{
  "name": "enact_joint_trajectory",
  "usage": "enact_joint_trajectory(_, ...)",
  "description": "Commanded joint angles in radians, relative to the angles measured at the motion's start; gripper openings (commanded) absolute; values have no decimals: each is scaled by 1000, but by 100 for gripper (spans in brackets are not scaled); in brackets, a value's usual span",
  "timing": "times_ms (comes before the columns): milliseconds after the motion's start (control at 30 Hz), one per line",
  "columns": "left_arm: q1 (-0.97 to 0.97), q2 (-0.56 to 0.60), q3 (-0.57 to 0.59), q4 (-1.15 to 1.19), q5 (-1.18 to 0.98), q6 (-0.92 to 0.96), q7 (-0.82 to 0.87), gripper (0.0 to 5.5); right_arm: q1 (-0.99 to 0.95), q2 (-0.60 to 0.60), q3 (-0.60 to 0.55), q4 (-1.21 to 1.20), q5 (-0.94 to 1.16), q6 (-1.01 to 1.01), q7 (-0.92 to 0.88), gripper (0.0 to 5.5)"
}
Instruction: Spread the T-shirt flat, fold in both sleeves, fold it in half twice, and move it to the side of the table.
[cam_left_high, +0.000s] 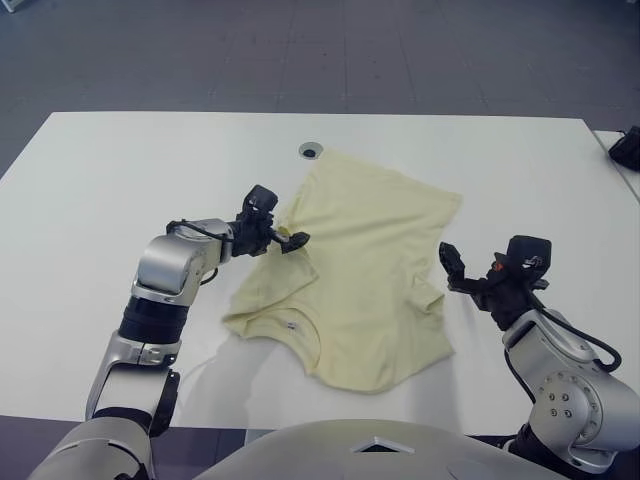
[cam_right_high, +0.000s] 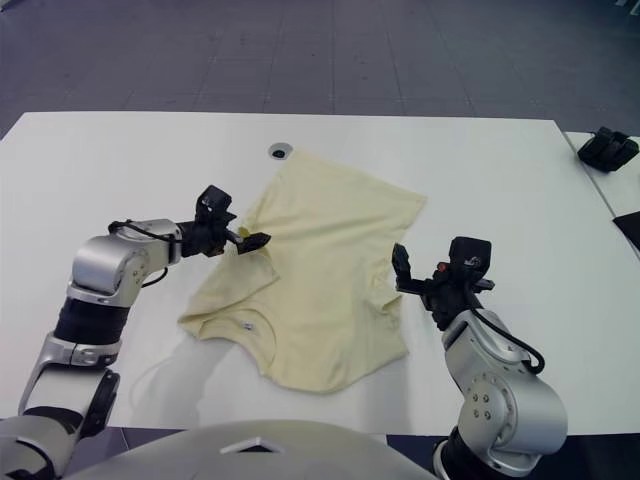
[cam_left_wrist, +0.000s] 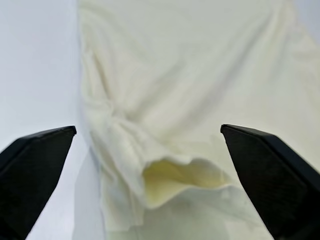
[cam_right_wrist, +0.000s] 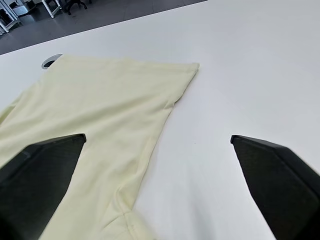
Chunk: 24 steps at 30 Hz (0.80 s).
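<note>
A pale yellow T-shirt (cam_left_high: 365, 250) lies on the white table (cam_left_high: 120, 170), collar (cam_left_high: 300, 335) nearest me and hem at the far side. It is wrinkled, and its right sleeve (cam_left_high: 428, 296) is bunched up. My left gripper (cam_left_high: 285, 236) hovers at the shirt's left edge, above the left sleeve (cam_left_high: 268, 290). It is open, and the left wrist view has the sleeve opening (cam_left_wrist: 175, 180) between its wide-spread fingers (cam_left_wrist: 40, 165). My right gripper (cam_left_high: 470, 270) stands open just right of the bunched sleeve, with bare table and the shirt's side edge (cam_right_wrist: 165, 110) between its fingers.
A round cable hole (cam_left_high: 311, 150) sits in the table just beyond the shirt's far left corner. A black object (cam_left_high: 628, 148) rests on a neighbouring surface at the far right. Bare table stretches to the left and right of the shirt.
</note>
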Motion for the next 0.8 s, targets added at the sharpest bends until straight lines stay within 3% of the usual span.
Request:
enact_joint_trajectory(33, -22, 2, 3, -26, 1, 19, -8, 537, 1, -4, 9, 8, -3, -4, -5, 540)
enact_joint_trajectory(400, -7, -5, 158, -219, -129, 254, 25, 537, 2, 0, 16, 16, -7, -22, -14, 540)
enact_joint_trajectory(800, 61, 44, 151, -264, -139, 314, 25, 537, 27, 14, 43, 10, -7, -43, -31, 540)
